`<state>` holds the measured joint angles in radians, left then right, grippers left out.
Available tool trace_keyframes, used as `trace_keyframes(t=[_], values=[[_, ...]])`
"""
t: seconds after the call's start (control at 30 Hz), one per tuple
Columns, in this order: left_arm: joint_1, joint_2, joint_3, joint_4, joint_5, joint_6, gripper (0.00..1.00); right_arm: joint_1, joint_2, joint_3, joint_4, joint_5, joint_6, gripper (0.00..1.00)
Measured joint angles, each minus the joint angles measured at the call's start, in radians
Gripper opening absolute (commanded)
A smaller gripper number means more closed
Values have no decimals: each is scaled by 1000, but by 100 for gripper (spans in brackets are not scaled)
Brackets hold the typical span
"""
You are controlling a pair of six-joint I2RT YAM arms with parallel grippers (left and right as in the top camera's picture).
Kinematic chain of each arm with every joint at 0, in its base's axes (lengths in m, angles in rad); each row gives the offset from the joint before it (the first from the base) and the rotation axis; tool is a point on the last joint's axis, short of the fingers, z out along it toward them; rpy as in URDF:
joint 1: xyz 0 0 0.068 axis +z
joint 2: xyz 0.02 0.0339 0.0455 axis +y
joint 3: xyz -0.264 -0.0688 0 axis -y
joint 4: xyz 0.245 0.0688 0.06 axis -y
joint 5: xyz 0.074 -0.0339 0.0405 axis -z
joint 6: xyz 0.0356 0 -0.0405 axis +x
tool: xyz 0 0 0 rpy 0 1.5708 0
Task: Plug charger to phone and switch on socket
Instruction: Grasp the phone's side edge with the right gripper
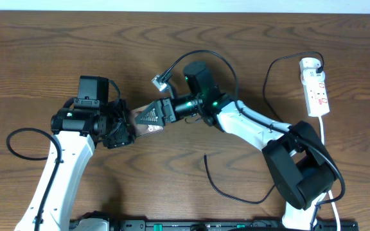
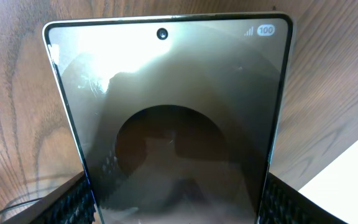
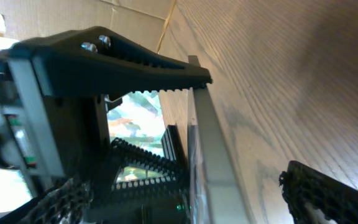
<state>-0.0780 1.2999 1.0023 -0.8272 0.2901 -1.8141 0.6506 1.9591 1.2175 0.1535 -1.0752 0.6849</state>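
Two robot arms meet over the phone [image 2: 173,124] at the middle of a wooden tabletop [image 1: 44,58]. The left hand [image 1: 127,125] grips the handset by its long edges, its ribbed black fingers [image 2: 73,202] pressed against both sides near the lower end. The screen faces the left wrist camera, lit with glare, showing a punch-hole lens and a "100" battery mark at the top. The right hand [image 1: 161,110] reaches in from the opposite side with its fingers spread wide around the phone's far end. In the right wrist view one of the left hand's fingers lies against the phone's thin edge, while both of the right hand's stand clear of it. Whether the phone touches the tabletop cannot be told. The socket [image 1: 315,86], a white strip with red markings, lies well apart near the right edge, its white cord [image 1: 323,128] trailing toward the front. The charger [image 1: 266,83] has its black plug at the socket's far end, and its thin cable loops across the wood beside the right arm. Its connector tip cannot be made out.
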Motion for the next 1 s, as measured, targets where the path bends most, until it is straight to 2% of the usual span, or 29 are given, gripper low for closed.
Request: trace_keyframes(t=[0.2, 0.27, 0.37, 0.47, 0.6, 0.67, 0.8, 0.87, 1.0], values=[[-3, 0, 0, 0, 0, 0, 7, 35, 0, 0, 0, 40, -10, 76], [-3, 0, 0, 0, 0, 0, 7, 36, 0, 0, 0, 48, -12, 67], [-5, 0, 0, 0, 0, 0, 7, 35, 0, 0, 0, 58, -13, 61], [-6, 0, 0, 0, 0, 0, 7, 35, 0, 0, 1, 61, -16, 48], [-10, 0, 0, 0, 0, 0, 7, 35, 0, 0, 0, 63, -13, 45], [-10, 0, 0, 0, 0, 0, 7, 35, 0, 0, 0, 63, -13, 41], [-10, 0, 0, 0, 0, 0, 7, 35, 0, 0, 0, 63, -13, 39], [-10, 0, 0, 0, 0, 0, 7, 35, 0, 0, 0, 63, -13, 30], [-10, 0, 0, 0, 1, 0, 7, 35, 0, 0, -2, 68, -13, 23]])
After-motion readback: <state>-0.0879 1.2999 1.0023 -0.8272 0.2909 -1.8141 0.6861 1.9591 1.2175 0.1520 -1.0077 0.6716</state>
